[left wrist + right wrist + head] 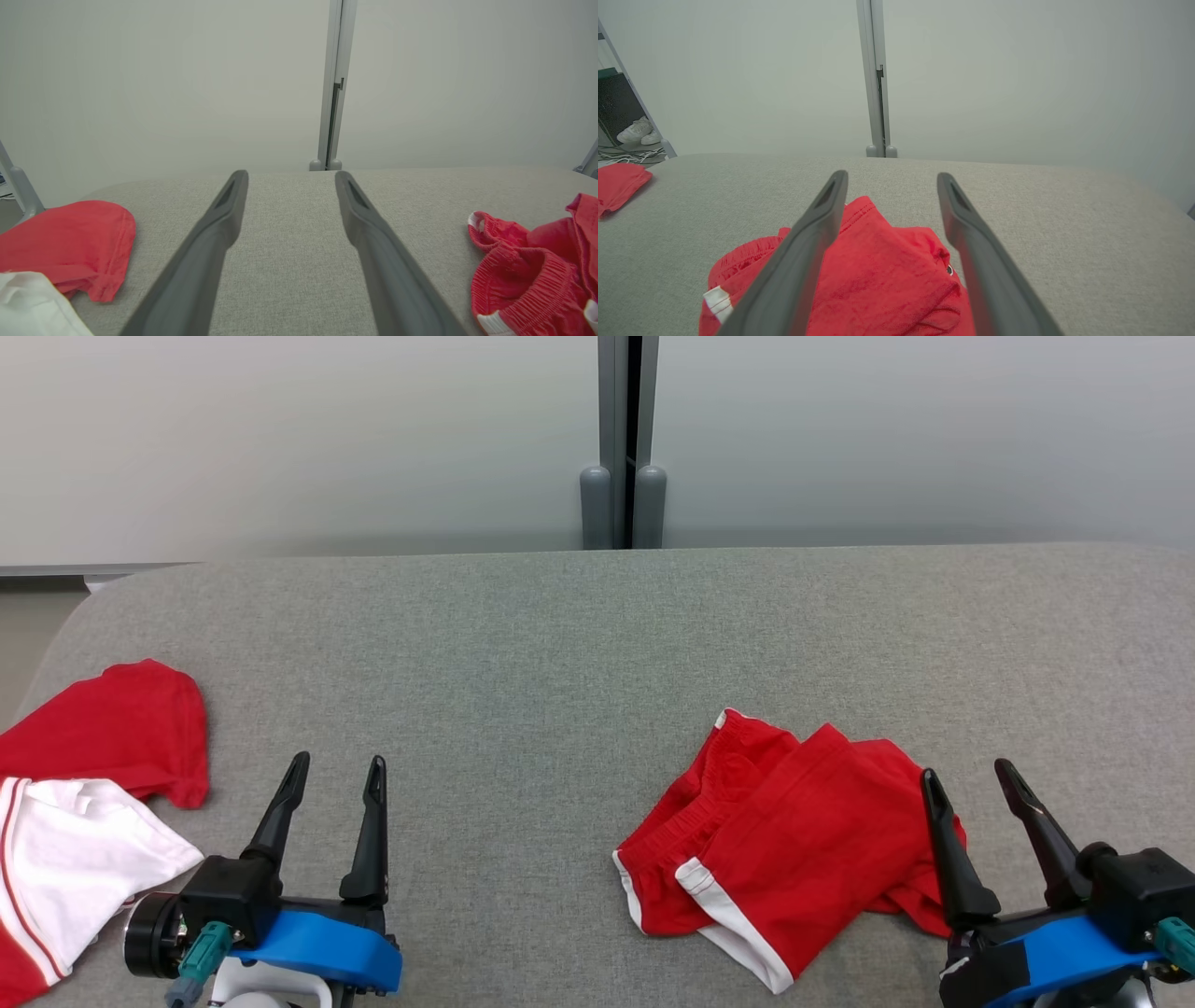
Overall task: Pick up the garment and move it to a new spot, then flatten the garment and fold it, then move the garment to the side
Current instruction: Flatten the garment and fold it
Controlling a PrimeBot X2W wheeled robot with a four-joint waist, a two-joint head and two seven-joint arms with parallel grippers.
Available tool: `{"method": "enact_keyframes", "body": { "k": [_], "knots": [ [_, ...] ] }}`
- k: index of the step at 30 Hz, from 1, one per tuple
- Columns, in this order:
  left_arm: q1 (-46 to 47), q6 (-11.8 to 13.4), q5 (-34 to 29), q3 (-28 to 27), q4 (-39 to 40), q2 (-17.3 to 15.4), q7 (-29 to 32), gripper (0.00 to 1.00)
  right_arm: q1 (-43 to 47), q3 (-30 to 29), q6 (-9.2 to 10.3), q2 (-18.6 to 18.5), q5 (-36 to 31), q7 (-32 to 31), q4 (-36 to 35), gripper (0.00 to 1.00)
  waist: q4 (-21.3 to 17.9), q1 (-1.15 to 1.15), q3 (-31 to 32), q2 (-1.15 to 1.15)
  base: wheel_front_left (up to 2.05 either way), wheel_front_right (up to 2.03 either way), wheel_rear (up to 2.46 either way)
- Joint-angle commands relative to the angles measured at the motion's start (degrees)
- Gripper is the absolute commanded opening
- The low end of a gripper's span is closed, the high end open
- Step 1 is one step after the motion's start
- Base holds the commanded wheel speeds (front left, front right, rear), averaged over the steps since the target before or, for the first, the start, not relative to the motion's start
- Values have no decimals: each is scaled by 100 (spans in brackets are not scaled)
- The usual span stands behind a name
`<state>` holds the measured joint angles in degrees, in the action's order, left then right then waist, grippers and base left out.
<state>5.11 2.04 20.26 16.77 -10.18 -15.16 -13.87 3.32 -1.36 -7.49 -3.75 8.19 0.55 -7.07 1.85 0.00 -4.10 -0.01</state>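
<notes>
Both arms are low and close to the robot here, and the grey post (623, 509) at the far edge of the table (560, 644) splits the scene nicely: the red shorts (784, 840) lie on the robot's side of that post and off to its right, rumpled and doubled over themselves, the white-trimmed leg hems turned toward the robot and the elastic waistband on the side nearer the post's line. The heap runs broader across than deep, so its long axis lies roughly crosswise to the post. The right gripper (964, 771) is right of the post too, fingers spread wide with nothing between them, poised over the shorts' far-right edge; whether a finger brushes the cloth I can't tell. The left gripper (338, 760) sits left of the post, also spread and empty, well apart from the shorts. A red and white garment (84, 803) lies further left of the post. So the right arm is clearly the nearer one, and to my eye flattening comes next, which will likely want the left arm brought across the post's line to reach the waistband side
</notes>
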Motion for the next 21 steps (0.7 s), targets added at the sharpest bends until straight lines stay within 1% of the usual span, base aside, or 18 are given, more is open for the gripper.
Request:
{"method": "enact_keyframes", "body": {
  "k": [1,6,9,14,19,21],
  "knots": [
    [-31,31,27,3,31,-35,15,100,99,-17,0,22,13,-17,-40,100,1,0,-1,1,0,0,0],
    [-4,21,46,31,72,-41,25,100,109,-31,0,38,26,-67,-58,100,13,0,-16,1,0,0,0],
    [34,38,44,57,90,-37,37,100,71,65,0,17,5,-165,-1,100,29,0,-36,1,0,0,0],
    [165,0,64,111,97,-4,41,100,-157,842,0,-175,97,-647,289,100,146,0,-155,1,0,0,0],
    [292,-44,73,139,47,19,-4,100,-394,1746,0,-392,145,-938,609,100,295,0,-318,1,0,0,0],
    [344,-53,73,145,24,38,-24,100,-498,1996,0,-473,108,-1011,752,100,351,0,-391,1,0,0,0]
  ]
}}
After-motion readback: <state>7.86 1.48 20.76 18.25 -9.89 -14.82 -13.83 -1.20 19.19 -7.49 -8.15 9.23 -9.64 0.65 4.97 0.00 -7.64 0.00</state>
